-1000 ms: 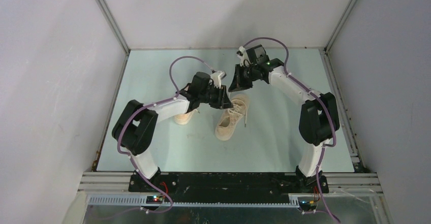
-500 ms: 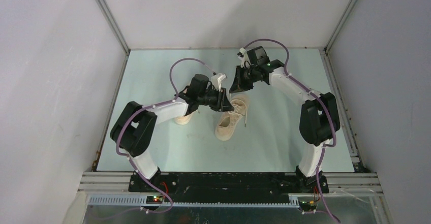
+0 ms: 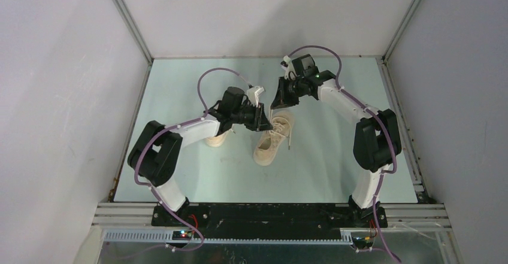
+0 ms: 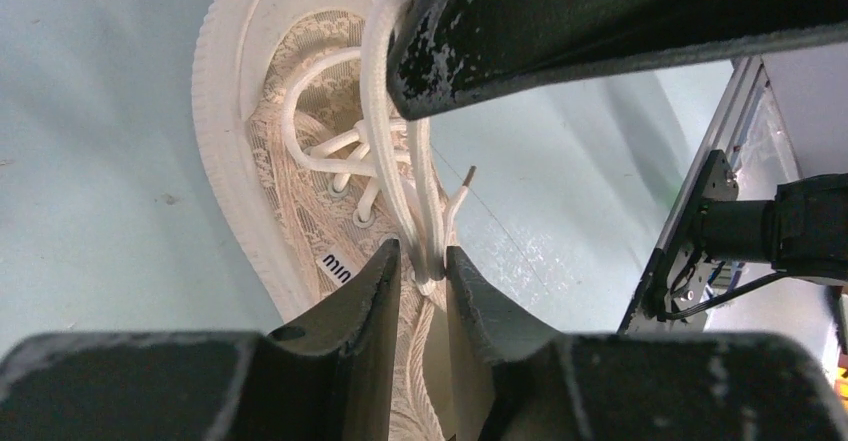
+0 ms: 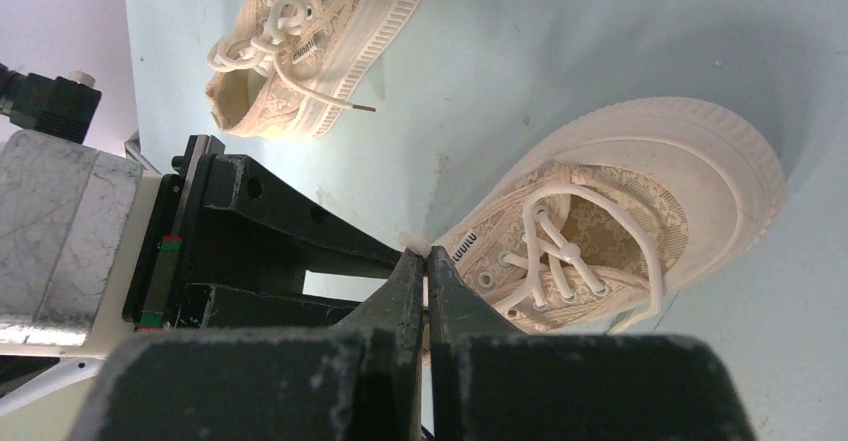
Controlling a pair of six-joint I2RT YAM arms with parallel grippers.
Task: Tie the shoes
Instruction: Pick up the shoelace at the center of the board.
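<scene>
Off-white lace [image 4: 385, 111] from the shoe [image 3: 269, 144] at mid-table [image 3: 180, 84] runs up to the right gripper [image 5: 428, 261], pinched tight on it. The left gripper [image 4: 422, 261] nips both strands lower down. Likely loop-forming; next, shut the left gripper on the strands and let go with the right.

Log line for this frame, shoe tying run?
step: lace handling | right gripper: shut on lace, held above shoe | left gripper: jaws around same lace strands, grip unclear

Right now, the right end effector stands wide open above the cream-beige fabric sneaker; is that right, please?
Not open: the right end effector is shut, pinching the off-white lace above the cream-beige fabric sneaker, as the right wrist view shows.
</scene>
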